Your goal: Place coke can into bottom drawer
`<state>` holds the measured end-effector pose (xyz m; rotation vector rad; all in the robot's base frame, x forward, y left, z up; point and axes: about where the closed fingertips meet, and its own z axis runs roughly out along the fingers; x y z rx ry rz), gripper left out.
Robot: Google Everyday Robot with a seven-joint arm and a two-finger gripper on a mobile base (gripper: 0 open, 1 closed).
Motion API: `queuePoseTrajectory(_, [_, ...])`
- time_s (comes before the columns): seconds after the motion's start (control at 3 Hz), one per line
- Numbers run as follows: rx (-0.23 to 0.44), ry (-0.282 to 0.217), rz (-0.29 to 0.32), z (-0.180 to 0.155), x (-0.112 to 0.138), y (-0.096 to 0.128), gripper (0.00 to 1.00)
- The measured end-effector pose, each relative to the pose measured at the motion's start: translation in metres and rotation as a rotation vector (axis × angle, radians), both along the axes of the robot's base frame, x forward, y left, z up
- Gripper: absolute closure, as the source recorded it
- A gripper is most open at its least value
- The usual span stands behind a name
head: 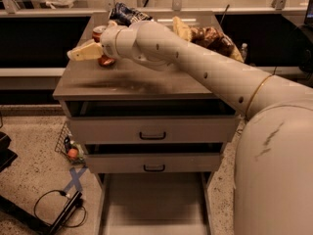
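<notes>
The coke can [100,33] stands upright at the back left of the cabinet top [142,84]; its red body and silver top show partly behind my arm. My gripper [80,52] is at the can's left front side, pointing left, right up against it. I cannot tell whether the gripper holds the can. The bottom drawer [151,199] is pulled out at the foot of the cabinet, below and in front, its flat floor bare.
A dark chip bag [125,11] and brown snack bags [208,37] lie at the back of the cabinet top. The two upper drawers [152,131] are slightly ajar. A wire basket [70,150] and a cable [51,207] lie on the floor at the left.
</notes>
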<state>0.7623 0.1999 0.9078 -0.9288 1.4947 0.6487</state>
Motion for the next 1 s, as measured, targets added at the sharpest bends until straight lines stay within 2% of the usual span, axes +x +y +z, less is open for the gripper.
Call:
queuePoseTrajectory(0.33, [0.013, 0.016, 0.001, -0.0185, 0.0001, 0.0051, 0.18])
queuePoseTrajectory(1.0, [0.015, 0.018, 0.008, -0.0195, -0.0019, 0.0106, 0.64])
